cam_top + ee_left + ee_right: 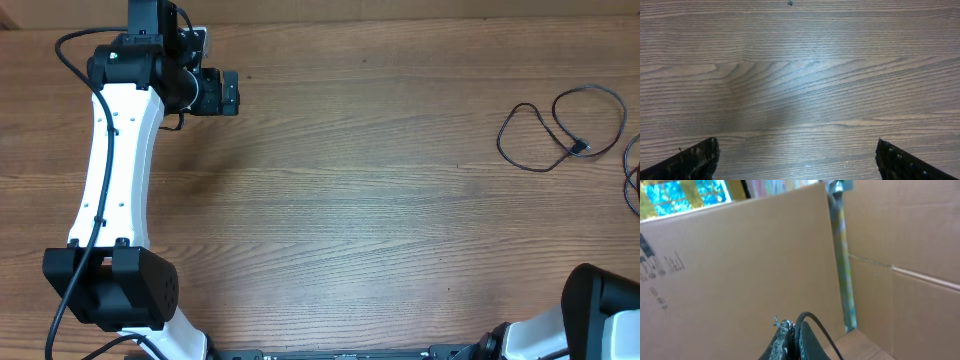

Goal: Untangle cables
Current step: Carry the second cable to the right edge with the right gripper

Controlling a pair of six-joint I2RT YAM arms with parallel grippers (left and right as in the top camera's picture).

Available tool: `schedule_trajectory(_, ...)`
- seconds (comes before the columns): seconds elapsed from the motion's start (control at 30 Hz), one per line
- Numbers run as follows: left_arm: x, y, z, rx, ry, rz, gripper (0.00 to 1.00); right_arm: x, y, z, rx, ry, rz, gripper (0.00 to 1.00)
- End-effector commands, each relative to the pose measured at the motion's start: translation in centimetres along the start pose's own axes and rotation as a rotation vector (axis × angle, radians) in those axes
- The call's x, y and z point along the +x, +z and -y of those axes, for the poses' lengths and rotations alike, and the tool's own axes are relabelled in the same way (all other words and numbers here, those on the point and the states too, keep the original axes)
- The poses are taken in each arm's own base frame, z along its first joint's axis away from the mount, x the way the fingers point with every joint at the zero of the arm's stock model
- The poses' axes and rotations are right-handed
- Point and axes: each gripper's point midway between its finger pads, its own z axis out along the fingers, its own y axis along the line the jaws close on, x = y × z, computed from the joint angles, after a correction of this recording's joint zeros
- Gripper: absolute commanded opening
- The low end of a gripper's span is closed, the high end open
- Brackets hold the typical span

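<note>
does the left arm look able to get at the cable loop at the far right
Doubtful: nothing blocks the way, but the cable loop lies far across from its open jaws.

Left tool (pixel 796 150) wide, right tool (pixel 791 330) clamped.

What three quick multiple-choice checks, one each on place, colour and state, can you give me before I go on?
1. Where on the table does the looped cable lie?
A. beside the left arm's base
B. at the far right
C. dead centre

2. What colour is the looped cable?
A. white
B. red
C. black

3. How do the jaws of the left gripper stand?
A. wide open over bare table
B. shut on a cable
C. shut on nothing

Key: 1 B, the overhead view shows it near the right edge. 2 C, it is a thin black line on the wood. 3 A, the left wrist view shows the fingers far apart with only table between them.
</note>
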Motion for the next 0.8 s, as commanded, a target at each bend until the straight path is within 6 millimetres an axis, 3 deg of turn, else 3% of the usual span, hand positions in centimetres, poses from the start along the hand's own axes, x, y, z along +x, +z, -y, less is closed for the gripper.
schedule_trajectory(0.0,-0.6,-0.4,-0.2,-0.005,-0.022,0.017,0.99,-0.5,-0.7,1.5,0.080,0.003,0.025,0.04)
schedule_trajectory(0.17,-0.6,-0.4,-0.2,-0.005,-0.022,0.017,1.00,1.7,-0.1,2.6,0.134,-0.018,-0.061,0.04)
schedule_trajectory(0.4,-0.6,-0.4,-0.2,-0.004,-0.022,0.017,0.99,2.9,0.1,2.9,0.146,-0.024,-0.109,0.04)
schedule_trajectory(0.53,-0.5,-0.4,-0.2,-0.005,-0.022,0.016,1.00,5.5,0.9,3.5,0.172,-0.036,-0.214,0.04)
schedule_trajectory(0.77,-0.5,-0.4,-0.2,-0.005,-0.022,0.016,1.00,12.0,4.4,5.0,0.233,-0.065,-0.466,0.04)
